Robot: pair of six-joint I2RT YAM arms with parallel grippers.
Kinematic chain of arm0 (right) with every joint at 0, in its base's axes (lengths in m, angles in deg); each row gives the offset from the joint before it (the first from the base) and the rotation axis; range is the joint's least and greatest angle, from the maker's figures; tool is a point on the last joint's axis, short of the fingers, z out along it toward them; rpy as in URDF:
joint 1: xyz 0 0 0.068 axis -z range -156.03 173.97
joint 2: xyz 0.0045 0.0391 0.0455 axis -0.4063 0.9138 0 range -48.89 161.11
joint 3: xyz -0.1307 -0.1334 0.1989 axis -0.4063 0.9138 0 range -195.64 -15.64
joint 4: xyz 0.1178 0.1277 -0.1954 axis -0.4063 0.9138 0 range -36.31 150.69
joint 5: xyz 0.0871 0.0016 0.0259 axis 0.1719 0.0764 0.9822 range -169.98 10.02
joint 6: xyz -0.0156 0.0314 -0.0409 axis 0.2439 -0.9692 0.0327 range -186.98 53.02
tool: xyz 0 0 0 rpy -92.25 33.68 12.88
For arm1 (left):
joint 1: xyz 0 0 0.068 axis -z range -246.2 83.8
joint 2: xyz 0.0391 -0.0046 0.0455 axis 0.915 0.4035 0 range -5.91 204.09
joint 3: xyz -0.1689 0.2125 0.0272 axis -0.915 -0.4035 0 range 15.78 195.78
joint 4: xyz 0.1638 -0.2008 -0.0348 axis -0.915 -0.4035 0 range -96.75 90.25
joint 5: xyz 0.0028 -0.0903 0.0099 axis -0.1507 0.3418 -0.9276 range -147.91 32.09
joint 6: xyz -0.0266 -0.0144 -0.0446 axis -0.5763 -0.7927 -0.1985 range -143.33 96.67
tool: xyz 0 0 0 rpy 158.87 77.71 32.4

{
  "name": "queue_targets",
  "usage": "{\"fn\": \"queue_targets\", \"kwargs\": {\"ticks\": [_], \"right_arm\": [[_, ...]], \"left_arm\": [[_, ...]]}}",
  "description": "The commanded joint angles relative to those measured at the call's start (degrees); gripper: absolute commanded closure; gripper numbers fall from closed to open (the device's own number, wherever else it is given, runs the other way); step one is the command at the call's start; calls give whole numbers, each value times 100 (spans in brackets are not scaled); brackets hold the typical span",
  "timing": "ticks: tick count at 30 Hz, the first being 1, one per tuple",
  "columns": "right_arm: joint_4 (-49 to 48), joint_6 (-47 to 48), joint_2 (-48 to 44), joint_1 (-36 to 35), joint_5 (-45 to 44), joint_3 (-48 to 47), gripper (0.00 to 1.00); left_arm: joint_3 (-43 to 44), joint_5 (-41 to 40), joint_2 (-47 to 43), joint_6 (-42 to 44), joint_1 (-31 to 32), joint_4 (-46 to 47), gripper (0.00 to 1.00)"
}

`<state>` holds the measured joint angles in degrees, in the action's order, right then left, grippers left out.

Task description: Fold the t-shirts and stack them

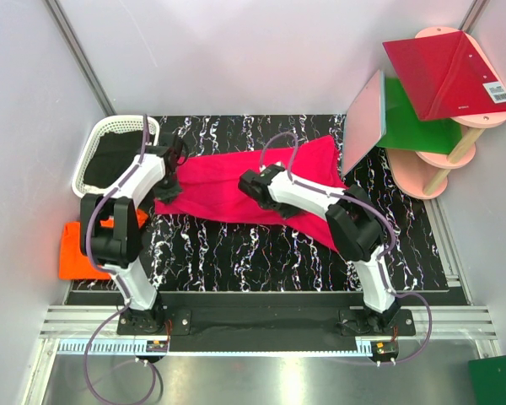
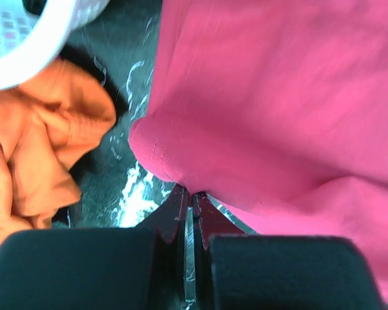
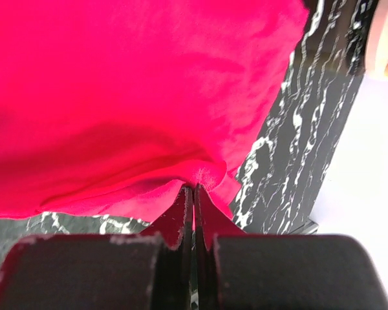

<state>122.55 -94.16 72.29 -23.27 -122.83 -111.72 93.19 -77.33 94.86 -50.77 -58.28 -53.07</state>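
The hot pink t-shirt lies spread across the black marbled mat. My left gripper is shut on its left edge; the left wrist view shows the cloth pinched at the fingertips. My right gripper is shut on a fold near the shirt's middle; the right wrist view shows the pink cloth bunched at the jaws. The orange t-shirt lies crumpled at the mat's left edge, and shows in the left wrist view.
A white laundry basket stands at the back left, its rim in the left wrist view. Red and green stiff panels sit on a pink stand at the back right, with a grey-pink panel leaning beside them.
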Motion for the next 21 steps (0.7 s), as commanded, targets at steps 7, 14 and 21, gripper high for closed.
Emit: {"fn": "queue_targets", "kwargs": {"ticks": [7, 14, 21], "right_arm": [[-39, 362, 265, 277, -496, -755, 100], [-57, 564, 371, 303, -592, -966, 100], [-215, 836, 406, 374, -900, -1150, 100]], "left_arm": [[1118, -106, 829, 265, -133, 32, 68], [1523, -150, 1296, 301, -221, -117, 1], [1110, 228, 559, 152, -204, -21, 1]]}}
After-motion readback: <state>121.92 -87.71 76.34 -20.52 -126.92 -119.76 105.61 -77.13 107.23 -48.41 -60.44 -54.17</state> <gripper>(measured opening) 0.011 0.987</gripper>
